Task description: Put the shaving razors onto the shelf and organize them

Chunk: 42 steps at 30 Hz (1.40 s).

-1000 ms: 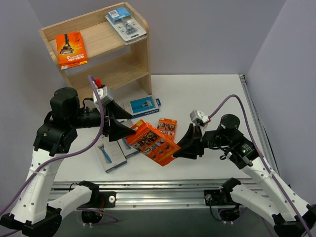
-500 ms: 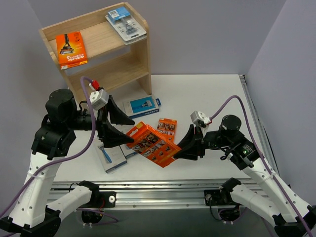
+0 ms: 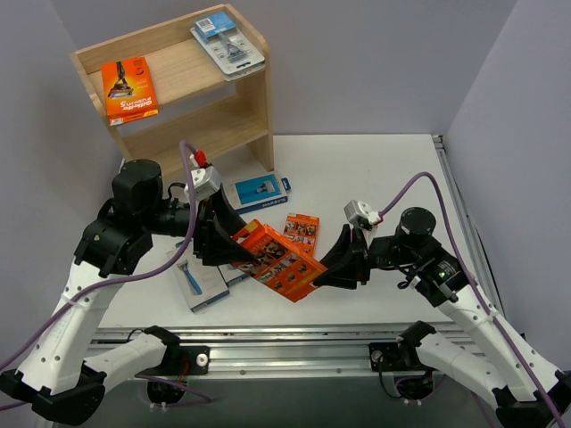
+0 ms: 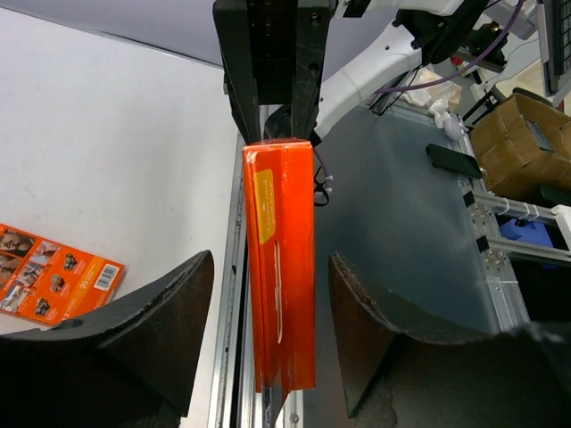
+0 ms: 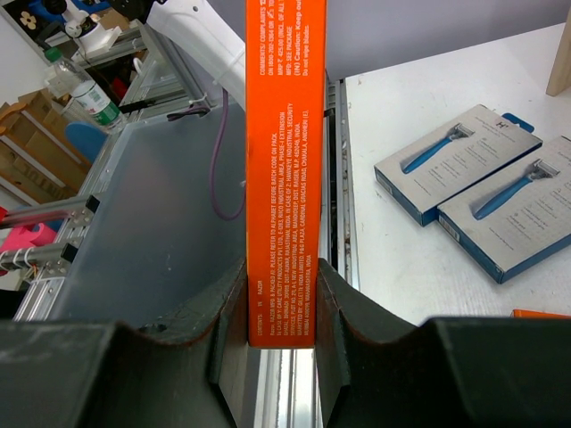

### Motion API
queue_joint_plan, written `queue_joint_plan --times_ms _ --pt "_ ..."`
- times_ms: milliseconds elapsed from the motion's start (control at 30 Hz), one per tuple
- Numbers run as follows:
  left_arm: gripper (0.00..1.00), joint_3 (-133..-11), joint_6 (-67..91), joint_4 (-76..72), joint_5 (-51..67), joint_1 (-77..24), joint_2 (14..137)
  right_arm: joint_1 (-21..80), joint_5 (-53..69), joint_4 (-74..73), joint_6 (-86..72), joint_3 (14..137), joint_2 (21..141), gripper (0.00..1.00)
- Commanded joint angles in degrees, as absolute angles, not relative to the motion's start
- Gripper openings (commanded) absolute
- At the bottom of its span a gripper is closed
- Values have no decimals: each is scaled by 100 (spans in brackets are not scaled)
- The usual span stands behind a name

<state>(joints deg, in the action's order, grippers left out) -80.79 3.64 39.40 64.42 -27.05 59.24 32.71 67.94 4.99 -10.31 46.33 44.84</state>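
- At the back left, the shelf (image 3: pixel 259 98) carries an orange pack (image 3: pixel 129 89) and the blister pack (image 3: pixel 227 45) on its top tier. Bare wood shows between them.
- Left of centre, the left gripper (image 3: pixel 230 242) has swung in from where it stood back a second ago and now straddles the near end of the held orange box (image 3: pixel 281 260). Its jaws are parted and have drawn in somewhat. The wrist view shows a gap on either side, so it does not grip yet.
- Beneath that arm, two grey-and-blue boxes (image 3: pixel 201 281) lie flat near the front edge, untouched.
- At the centre, the held orange box hangs tilted above the table (image 3: pixel 375 169), in the same place as before.
- Right of centre, the right gripper (image 3: pixel 332 267) stays clamped on the box's other end. This looks like a handover to the arm nearer the shelf.
- For the carry, the shelf's raised rim and side panel are the edges to clear. A third grey-and-blue box (image 3: pixel 259 189) and a small orange pack (image 3: pixel 302 229) lie below the likely path, and the table's right half offers open room.
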Motion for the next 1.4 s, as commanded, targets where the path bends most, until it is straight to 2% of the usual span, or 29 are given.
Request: queue_joint_plan --times_ms 0,233,300,367,400,433,467,500,533,633,667,700,767,800,900,1133,1233,1367 --pt "62 -8253 53 4218 6232 -2786 5897 3305 6926 923 -1063 4632 4500 0" --pt "45 -8411 -264 4544 5678 -2786 5968 3322 6943 905 -1063 4614 4483 0" --pt "44 -8472 -264 4544 5590 -2786 5976 3322 6952 914 -1063 4614 4482 0" --pt "36 -8525 -229 4535 5616 -2786 6012 3322 6943 923 -1072 4605 4491 0" --pt "31 -8586 -220 4518 5642 -2786 6020 3322 6917 923 -1098 4597 4491 3" --pt "25 -8622 -220 4535 5651 -2777 6047 3322 6865 905 -1107 4597 4483 12" --pt "10 -8657 -211 4535 5643 -2786 6056 3322 6803 870 -1116 4605 4474 18" --pt "4 -8701 -220 4579 5599 -2786 6064 3322 6690 835 -1108 4614 4482 36" --pt "3 -8814 -228 4614 5520 -2786 6073 3322 6628 791 -1055 4640 4456 46" --pt "2 -9104 -272 4737 5406 -2777 6099 3322 6496 695 -993 4693 4456 56" --pt "2 -9192 -281 4763 5362 -2786 6108 3322 6391 573 -941 4728 4447 64" --pt "2 -9289 -307 4885 5309 -2786 6135 3322 6259 484 -888 4755 4404 77" --pt "2 -9683 -491 5192 4977 -2786 6214 3313 5811 308 -835 4816 4333 87" --pt "2 -9842 -553 5307 4827 -2786 6249 3305 5688 290 -835 4825 4246 99" --pt "2 -10711 -834 5798 4212 -2786 6486 3296 5274 229 -844 4799 4026 100" --pt "2 -13155 -1370 6389 2199 -2936 7416 3305 5212 272 -914 4755 3876 100" --pt "2 -13726 -1424 6180 1619 -2944 7637 3305 5230 238 -906 4746 3920 100" --pt "2 -13668 -1432 5067 863 -2944 7550 3305 5256 316 -887 4755 3990 100"
